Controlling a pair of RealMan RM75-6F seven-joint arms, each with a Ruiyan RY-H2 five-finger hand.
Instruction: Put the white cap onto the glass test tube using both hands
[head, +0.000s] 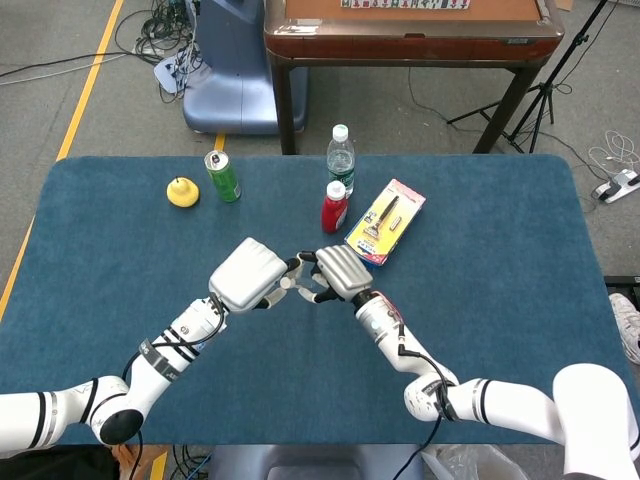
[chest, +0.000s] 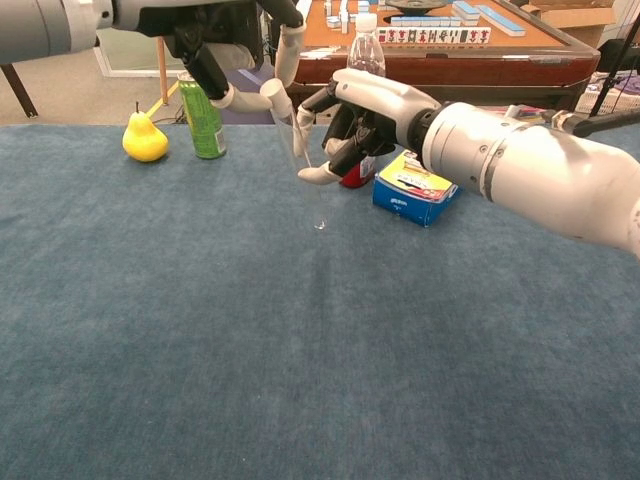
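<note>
Bench (head: 520, 300): one, covered in dark blue felt-like cloth, carrying everything listed below.

Right robot hand (chest: 350, 125): one, white and grey shell with dark inner parts, raised above the bench centre; its fingers are curled around the upper part of the glass tube, gripping it.

Left robot hand (head: 250, 275): one, white shell, close against the right robot hand in the head view; in the chest view its fingertips (chest: 276, 97) pinch the cap at the tube's mouth.

Clear glass test tube (chest: 306, 170): one, held off the bench surface; long axis near upright but leaning, rounded closed end down and toward the right of the chest view, open end up and toward the left.

Flat blue and yellow retail box (head: 385, 222): one, lying on the bench behind the robot hands.

Clear plastic water bottle with white lid (head: 341, 155): one, standing upright at the far edge.

Green drinks can (chest: 202, 114): one, upright.

Red squeeze bottle with white top (head: 335, 207): one, upright just in front of the water bottle.

Yellow pear-shaped toy (chest: 144, 137): one, beside the can.

Small white cylindrical cap (chest: 272, 92): one, at the tube's open end; whether it is seated I cannot tell.
</note>
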